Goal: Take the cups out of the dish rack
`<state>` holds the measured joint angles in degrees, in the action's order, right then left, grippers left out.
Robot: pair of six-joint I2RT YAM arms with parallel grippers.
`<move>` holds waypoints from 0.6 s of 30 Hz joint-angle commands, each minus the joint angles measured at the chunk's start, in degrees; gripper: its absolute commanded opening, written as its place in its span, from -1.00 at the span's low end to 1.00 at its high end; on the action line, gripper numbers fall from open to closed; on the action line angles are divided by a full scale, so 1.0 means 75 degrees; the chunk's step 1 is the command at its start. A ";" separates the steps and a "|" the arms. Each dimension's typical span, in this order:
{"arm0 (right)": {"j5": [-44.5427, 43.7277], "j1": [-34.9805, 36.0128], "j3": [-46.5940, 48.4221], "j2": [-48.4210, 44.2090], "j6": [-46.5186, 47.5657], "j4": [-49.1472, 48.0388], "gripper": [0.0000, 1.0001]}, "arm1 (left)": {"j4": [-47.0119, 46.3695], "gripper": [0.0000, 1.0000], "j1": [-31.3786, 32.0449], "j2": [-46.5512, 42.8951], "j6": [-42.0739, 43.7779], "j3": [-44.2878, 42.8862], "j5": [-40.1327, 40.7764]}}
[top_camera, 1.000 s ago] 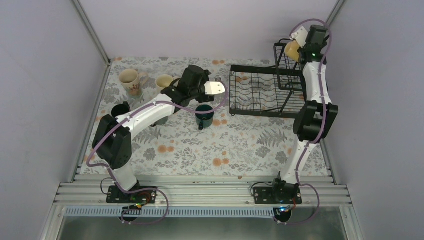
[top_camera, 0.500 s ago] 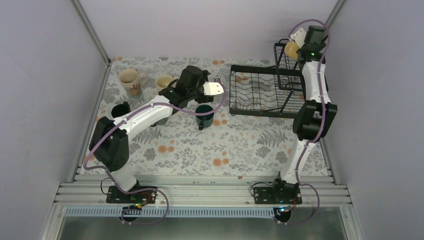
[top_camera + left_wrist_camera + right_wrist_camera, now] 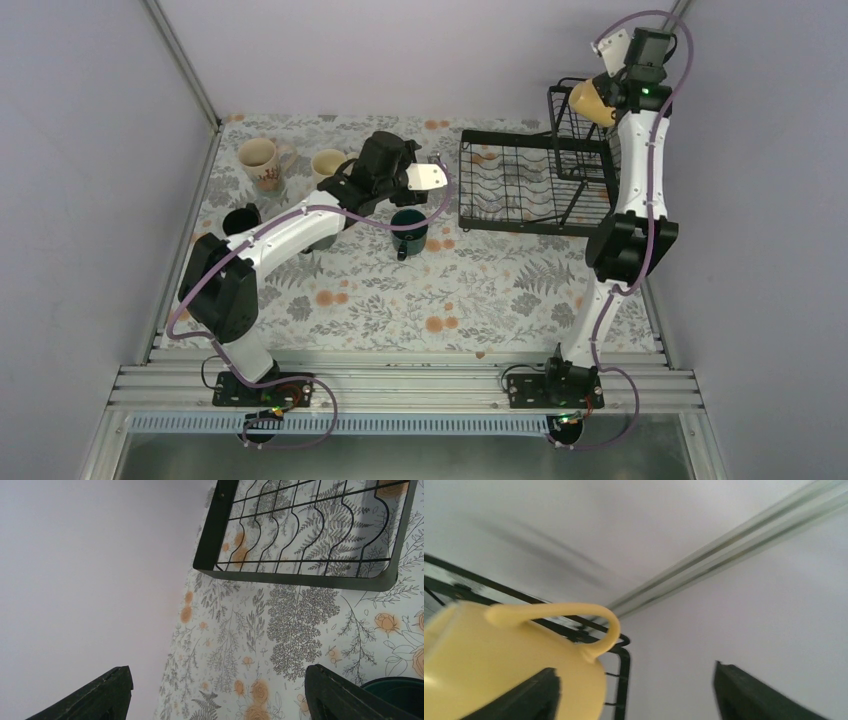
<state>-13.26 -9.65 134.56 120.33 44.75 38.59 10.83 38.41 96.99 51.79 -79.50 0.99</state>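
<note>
The black wire dish rack [image 3: 510, 185] stands at the back right, its flat tier bare. A yellow cup [image 3: 590, 101] sits tilted at the top of its raised basket [image 3: 572, 135]. My right gripper [image 3: 611, 86] hangs just above it, open. In the right wrist view the yellow cup [image 3: 499, 665] lies against the left finger [image 3: 531, 697], handle up, and the gap of the right gripper [image 3: 634, 695] is empty. My left gripper [image 3: 434, 179] is open above the dark teal cup [image 3: 409, 230]; the left gripper [image 3: 220, 695] shows only tablecloth between its fingers.
Two cream cups [image 3: 262, 163] [image 3: 328, 164] and a black cup [image 3: 240, 219] stand at the back left, with a dark cup [image 3: 322, 240] partly hidden under my left arm. The rack's corner [image 3: 300, 577] lies ahead of the left gripper. Walls close in on the back and the right.
My right wrist has risen above the raised basket and its gripper has opened. The yellow cup has shifted slightly and tilts more. The left arm has hardly moved.
</note>
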 commanded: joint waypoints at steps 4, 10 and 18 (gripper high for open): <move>0.0527 0.0071 0.0565 0.0014 -0.2741 0.1385 0.93 | 0.0221 0.72 0.0034 0.0080 -0.0531 -0.0500 0.0143; 0.1412 0.0056 0.0400 0.0184 -0.3894 0.1434 1.00 | 0.0211 0.72 0.0034 0.0133 -0.0682 -0.0501 0.0070; 0.2124 -0.0010 0.0805 0.0617 -0.4162 0.1526 1.00 | 0.0242 0.72 0.0034 0.0160 -0.0636 -0.0414 0.0098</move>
<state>-1.45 -9.43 138.32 122.87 17.19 49.17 12.53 38.41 97.23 48.14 -81.97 1.72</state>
